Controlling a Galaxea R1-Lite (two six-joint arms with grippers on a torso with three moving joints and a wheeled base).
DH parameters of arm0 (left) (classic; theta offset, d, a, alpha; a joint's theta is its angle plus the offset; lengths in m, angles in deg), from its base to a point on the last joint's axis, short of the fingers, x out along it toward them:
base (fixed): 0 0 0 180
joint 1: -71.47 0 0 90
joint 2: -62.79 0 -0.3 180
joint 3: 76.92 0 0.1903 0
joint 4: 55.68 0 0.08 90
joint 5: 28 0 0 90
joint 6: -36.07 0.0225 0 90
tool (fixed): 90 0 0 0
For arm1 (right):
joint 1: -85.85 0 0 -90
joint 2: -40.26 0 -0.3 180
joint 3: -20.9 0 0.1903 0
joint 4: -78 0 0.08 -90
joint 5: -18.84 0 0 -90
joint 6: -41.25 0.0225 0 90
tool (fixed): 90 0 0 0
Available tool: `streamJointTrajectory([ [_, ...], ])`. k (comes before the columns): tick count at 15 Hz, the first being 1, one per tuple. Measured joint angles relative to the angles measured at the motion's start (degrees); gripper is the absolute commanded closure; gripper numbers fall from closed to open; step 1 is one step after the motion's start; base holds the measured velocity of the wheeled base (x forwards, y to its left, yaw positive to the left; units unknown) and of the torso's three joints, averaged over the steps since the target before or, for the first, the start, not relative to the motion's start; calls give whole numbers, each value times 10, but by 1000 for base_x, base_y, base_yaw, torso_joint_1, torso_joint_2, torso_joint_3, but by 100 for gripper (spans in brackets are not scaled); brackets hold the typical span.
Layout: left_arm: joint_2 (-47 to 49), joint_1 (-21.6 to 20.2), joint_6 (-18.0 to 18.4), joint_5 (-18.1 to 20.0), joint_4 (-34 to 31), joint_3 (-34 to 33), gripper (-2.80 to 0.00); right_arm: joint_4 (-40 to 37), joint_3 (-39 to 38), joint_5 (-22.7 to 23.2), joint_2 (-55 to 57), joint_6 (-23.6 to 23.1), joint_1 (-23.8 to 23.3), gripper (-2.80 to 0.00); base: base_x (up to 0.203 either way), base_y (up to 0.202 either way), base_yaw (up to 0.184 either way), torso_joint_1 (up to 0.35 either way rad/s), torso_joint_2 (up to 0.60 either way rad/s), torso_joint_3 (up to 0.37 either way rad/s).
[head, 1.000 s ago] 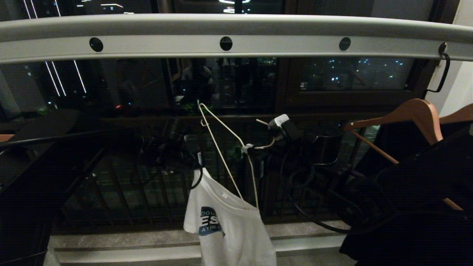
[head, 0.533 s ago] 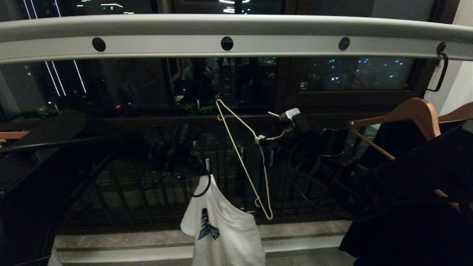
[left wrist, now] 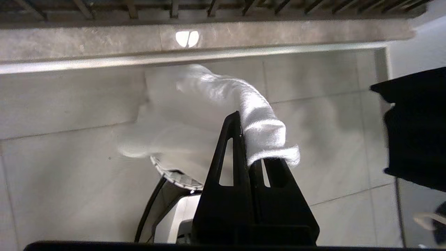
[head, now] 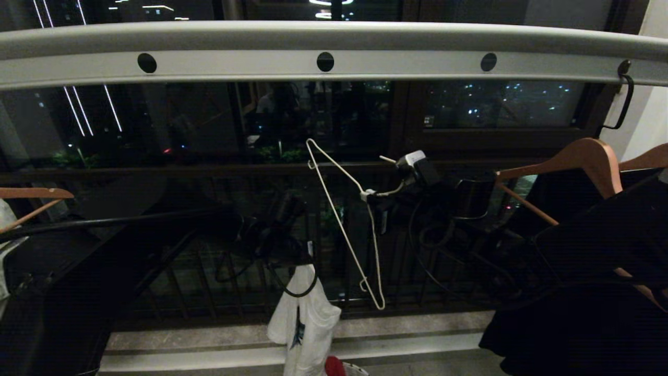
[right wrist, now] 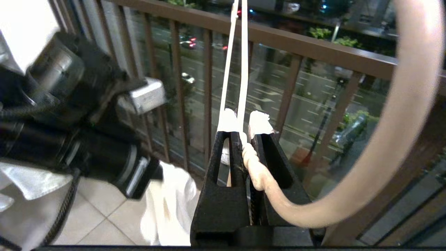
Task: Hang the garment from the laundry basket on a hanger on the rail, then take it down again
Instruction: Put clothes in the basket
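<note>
Head view: long pale grey metal rail (head: pixel 334 65) with round holes overhead. Below it, thin white wire hanger (head: pixel 347 224) bare, pinched at its twisted neck by right gripper (head: pixel 371 197). Further below rail, white T-shirt (head: pixel 302 326) dangling bunched from left gripper (head: pixel 308 256), clear of hanger.

Left wrist view: left gripper (left wrist: pixel 249 139) clamped shut on T-shirt (left wrist: pixel 223 108) fold; pale-rimmed basket (left wrist: pixel 174 177) directly beneath.

Right wrist view: right gripper (right wrist: pixel 244 129) closed on hanger (right wrist: pixel 252 164) neck.

Judged: take-down step, garment off hanger. Next: lower, release into basket.
</note>
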Motion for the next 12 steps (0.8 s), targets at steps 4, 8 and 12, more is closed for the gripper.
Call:
streamJointTrajectory([
  [4,22,12,0,-30,27,-2,0,0,0,0,0,0,-2,0,0,0,0,0,0,0],
  [8,36,16,1,-34,27,-4,-280,0,2,0,-1,0,-5,0,0,0,0,0,0,0],
  [12,39,17,3,-35,26,-6,-280,0,2,0,-1,0,-5,0,0,0,0,0,0,0],
])
